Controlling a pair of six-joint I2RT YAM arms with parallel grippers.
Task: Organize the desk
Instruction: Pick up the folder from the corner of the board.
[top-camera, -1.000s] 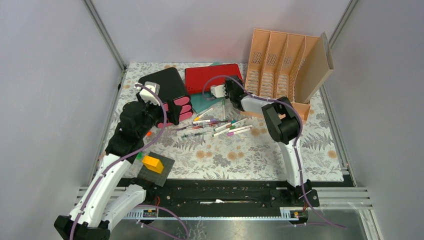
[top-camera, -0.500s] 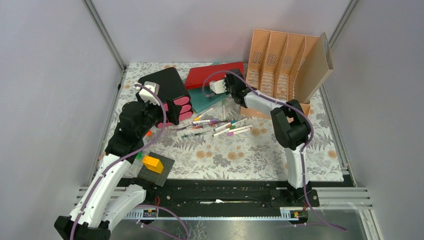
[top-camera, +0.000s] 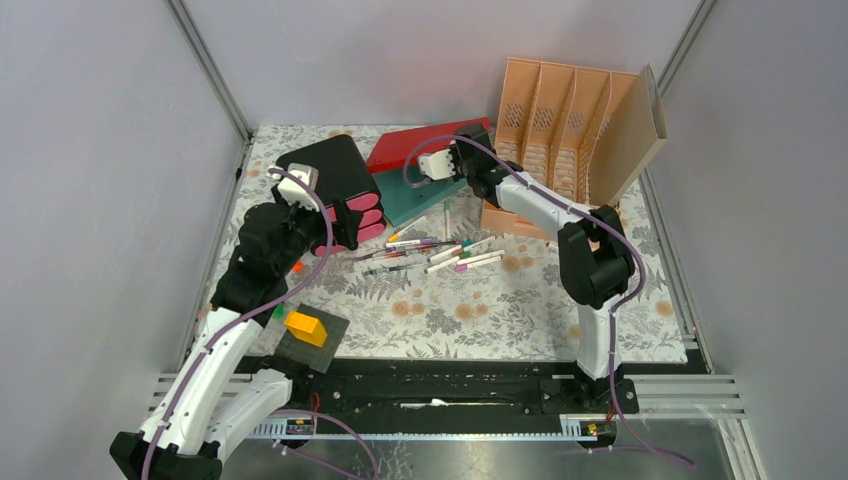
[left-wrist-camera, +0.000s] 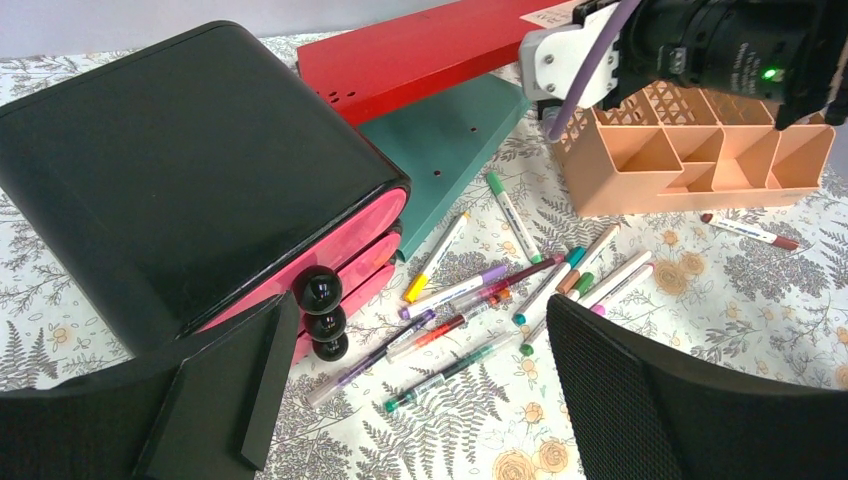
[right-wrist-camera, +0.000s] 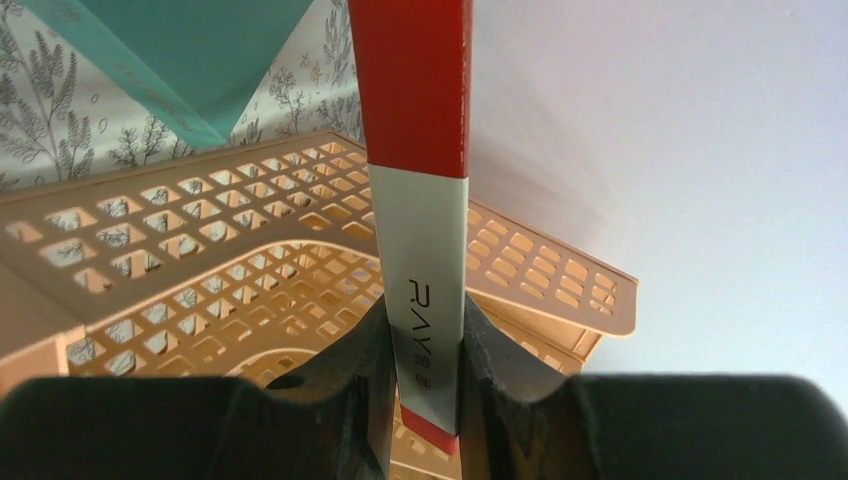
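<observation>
The right gripper (right-wrist-camera: 425, 345) pinches the thin edge of a flat red box (right-wrist-camera: 415, 80) on its white lettered band, in front of a peach plastic lattice rack (right-wrist-camera: 200, 250) and a flat teal box (right-wrist-camera: 180, 50).

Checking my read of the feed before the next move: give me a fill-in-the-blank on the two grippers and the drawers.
The right gripper grips the box coloured ____.
The left gripper has its jaws wide ____.
The drawer unit shows ____ black knobs.
Missing words: red; open; three.
</observation>
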